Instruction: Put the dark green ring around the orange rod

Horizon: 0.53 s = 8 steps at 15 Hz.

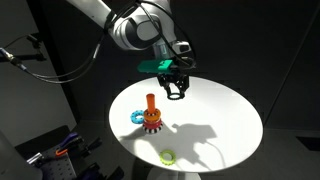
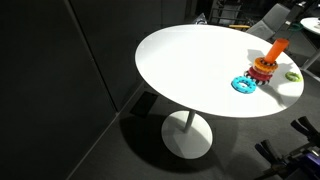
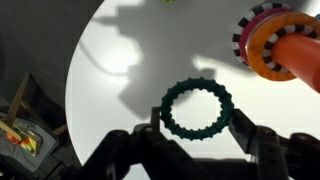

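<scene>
My gripper is shut on the dark green ring, with a finger on each side of it. In an exterior view the gripper hangs above the white table, to the right of and higher than the orange rod. The rod stands upright on its red toothed base. In the wrist view the rod and its base are at the upper right, apart from the ring. The rod also shows in an exterior view, where the gripper is near the top right corner.
A teal-blue ring lies next to the rod's base. A yellow-green ring lies near the edge of the round white table. Dark surroundings and cables lie beyond the table.
</scene>
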Motion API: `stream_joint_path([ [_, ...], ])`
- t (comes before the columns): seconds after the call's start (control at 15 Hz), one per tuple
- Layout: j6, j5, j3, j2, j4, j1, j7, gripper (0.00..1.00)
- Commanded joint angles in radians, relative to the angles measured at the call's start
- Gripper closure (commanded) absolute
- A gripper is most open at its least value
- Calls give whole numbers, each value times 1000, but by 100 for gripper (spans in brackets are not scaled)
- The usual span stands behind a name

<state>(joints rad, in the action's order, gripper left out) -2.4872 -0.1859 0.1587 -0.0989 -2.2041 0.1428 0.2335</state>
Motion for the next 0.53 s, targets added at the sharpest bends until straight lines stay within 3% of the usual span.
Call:
stream_joint_path([
  [0.0,48,20,-21,69,-25,-7,-7,55],
  [0.47,98,93,-50,126,-54,-30,26,55],
])
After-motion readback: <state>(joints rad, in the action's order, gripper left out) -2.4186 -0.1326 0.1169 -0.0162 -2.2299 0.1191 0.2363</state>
